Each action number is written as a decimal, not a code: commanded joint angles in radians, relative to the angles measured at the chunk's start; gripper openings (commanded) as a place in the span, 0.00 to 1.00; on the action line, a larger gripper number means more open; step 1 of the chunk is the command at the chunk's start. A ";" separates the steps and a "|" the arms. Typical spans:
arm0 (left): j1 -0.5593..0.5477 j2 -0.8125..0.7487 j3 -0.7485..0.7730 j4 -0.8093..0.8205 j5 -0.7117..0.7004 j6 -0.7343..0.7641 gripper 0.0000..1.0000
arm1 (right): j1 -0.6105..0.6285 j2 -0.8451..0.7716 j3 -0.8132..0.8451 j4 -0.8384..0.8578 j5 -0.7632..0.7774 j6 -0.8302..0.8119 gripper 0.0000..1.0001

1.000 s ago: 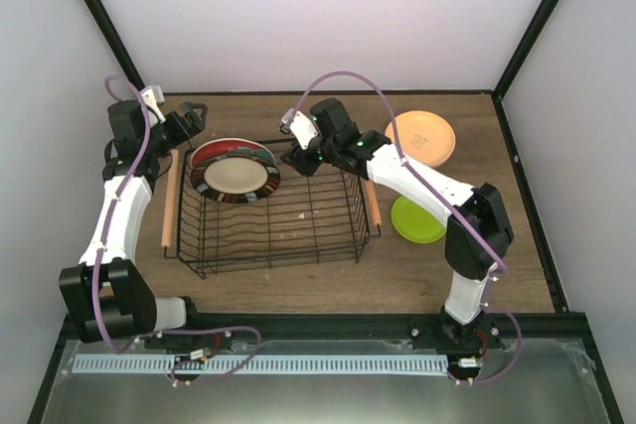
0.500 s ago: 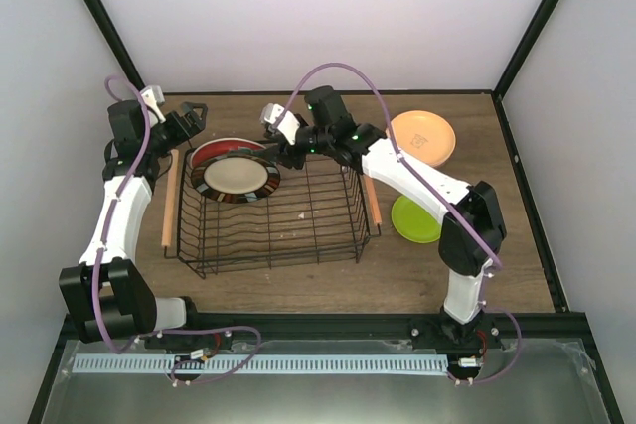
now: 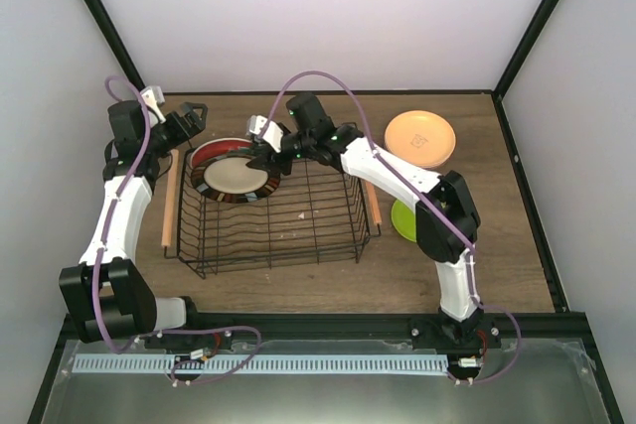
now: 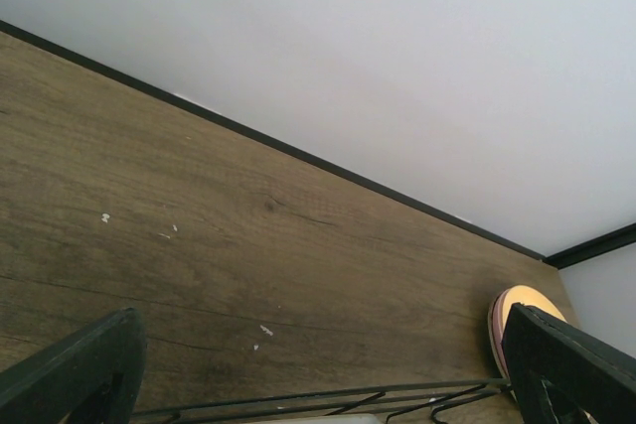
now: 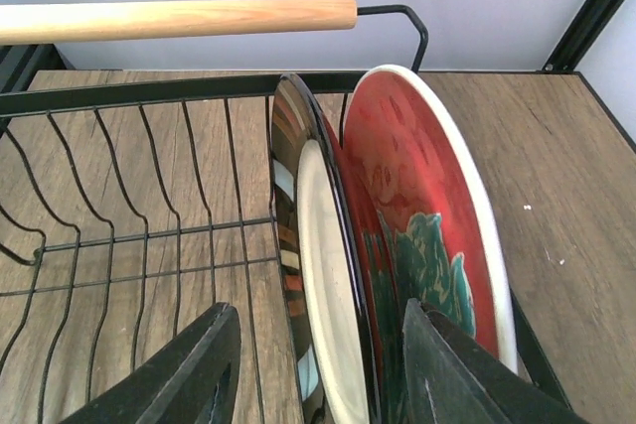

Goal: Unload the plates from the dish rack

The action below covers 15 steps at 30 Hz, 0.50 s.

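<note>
The black wire dish rack (image 3: pixel 298 237) holds two plates on edge at its left end: a beige plate with a brown rim (image 3: pixel 235 178) and, behind it, a red plate with teal flowers (image 3: pixel 217 150). My right gripper (image 3: pixel 266 153) is open at their right edge. In the right wrist view, my right gripper (image 5: pixel 318 345) straddles the beige plate (image 5: pixel 323 275), with one finger against the red plate (image 5: pixel 417 206). My left gripper (image 3: pixel 193 116) is open and empty behind the rack's back left corner. An orange plate (image 3: pixel 420 138) and a small lime green plate (image 3: pixel 415 222) lie on the table right of the rack.
The rack's wooden handles (image 3: pixel 169 204) run along its short sides; one crosses the top of the right wrist view (image 5: pixel 179 17). The left wrist view shows my open left gripper (image 4: pixel 320 354), bare wood table, the rack's top wire (image 4: pixel 298 396) and a plate's edge (image 4: pixel 500 317).
My right gripper has moved left along the rack's back edge to the standing plates. The left arm has not moved.
</note>
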 commanded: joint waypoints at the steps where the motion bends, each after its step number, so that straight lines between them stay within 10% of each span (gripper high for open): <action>1: -0.003 -0.009 -0.011 0.013 0.006 0.014 1.00 | 0.022 0.052 0.080 0.009 0.014 -0.018 0.47; 15: -0.003 -0.006 -0.013 0.008 0.012 0.016 1.00 | 0.100 0.103 0.063 0.022 0.157 -0.118 0.08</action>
